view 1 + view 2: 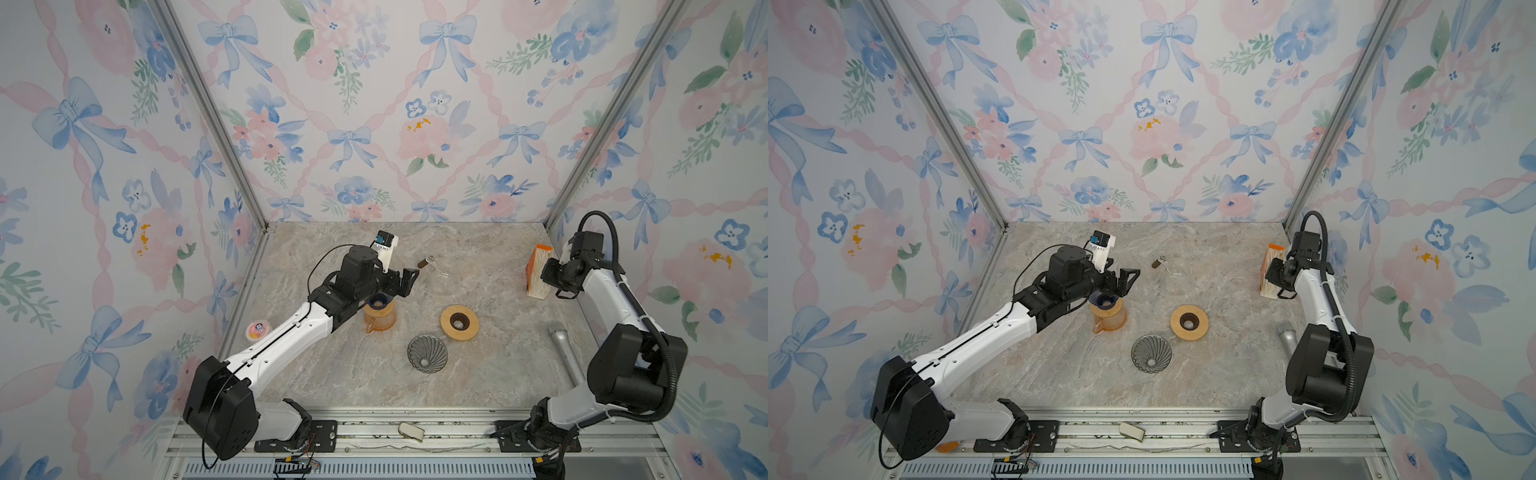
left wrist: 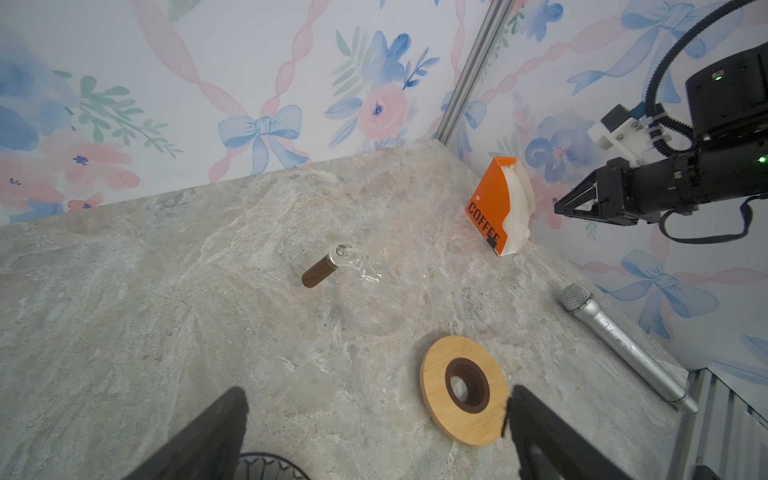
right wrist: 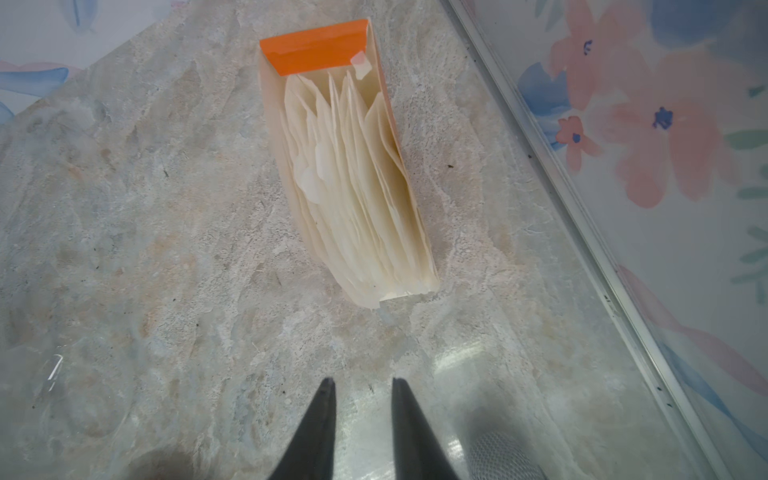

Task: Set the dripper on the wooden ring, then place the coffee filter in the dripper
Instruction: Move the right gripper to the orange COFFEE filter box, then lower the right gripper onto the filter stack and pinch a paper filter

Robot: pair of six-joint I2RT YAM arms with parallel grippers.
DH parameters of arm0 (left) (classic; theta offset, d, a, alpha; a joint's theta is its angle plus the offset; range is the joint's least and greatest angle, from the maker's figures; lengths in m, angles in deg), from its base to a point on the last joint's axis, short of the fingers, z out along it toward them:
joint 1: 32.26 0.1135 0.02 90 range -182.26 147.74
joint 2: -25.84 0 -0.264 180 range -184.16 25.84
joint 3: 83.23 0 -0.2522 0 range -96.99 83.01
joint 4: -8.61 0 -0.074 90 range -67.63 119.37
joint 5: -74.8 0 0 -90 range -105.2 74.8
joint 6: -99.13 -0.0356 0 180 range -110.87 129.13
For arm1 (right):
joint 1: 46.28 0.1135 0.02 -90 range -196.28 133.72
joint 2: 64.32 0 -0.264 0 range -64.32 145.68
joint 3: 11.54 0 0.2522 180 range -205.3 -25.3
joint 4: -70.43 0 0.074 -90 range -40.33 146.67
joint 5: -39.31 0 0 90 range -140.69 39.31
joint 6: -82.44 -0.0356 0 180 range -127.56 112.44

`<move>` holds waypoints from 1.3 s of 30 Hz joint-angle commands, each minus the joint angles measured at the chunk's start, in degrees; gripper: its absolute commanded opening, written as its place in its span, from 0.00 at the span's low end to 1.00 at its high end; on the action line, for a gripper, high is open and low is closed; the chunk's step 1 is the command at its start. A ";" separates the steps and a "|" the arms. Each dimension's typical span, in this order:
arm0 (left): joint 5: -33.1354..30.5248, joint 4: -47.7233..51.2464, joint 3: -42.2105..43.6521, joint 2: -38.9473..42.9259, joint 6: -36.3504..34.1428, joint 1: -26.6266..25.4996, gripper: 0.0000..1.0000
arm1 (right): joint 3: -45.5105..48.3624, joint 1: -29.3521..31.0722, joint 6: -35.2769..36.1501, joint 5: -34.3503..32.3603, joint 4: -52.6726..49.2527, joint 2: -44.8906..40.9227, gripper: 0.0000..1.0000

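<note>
Black right gripper (image 3: 360, 386): arm reaches toward orange filter box (image 3: 316, 45); jaws narrow, empty, short of the filters (image 3: 353, 187).
Left gripper (image 2: 376, 401): arm raised over amber carafe (image 1: 380, 323); jaws wide, empty.

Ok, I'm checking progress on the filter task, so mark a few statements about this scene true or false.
The filter box stands open, filters showing. True.
The right gripper holds a filter in its jaws. False: they are empty, short of the box.
The wooden ring lies flat on the table. True.
The microphone stands upright. False: it lies on its side.
The ribbed grey dripper holds a filter. False: it is empty.
</note>
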 commanded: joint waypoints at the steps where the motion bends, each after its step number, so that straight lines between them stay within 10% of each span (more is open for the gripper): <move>1: 1.66 -2.90 0.12 -1.46 1.13 -0.22 0.98 | -0.66 -0.64 0.70 -0.35 0.44 2.06 0.27; 39: 6.77 0.76 -8.35 -12.81 -0.26 -0.26 0.98 | -5.48 -2.01 1.58 -0.38 3.30 16.19 0.25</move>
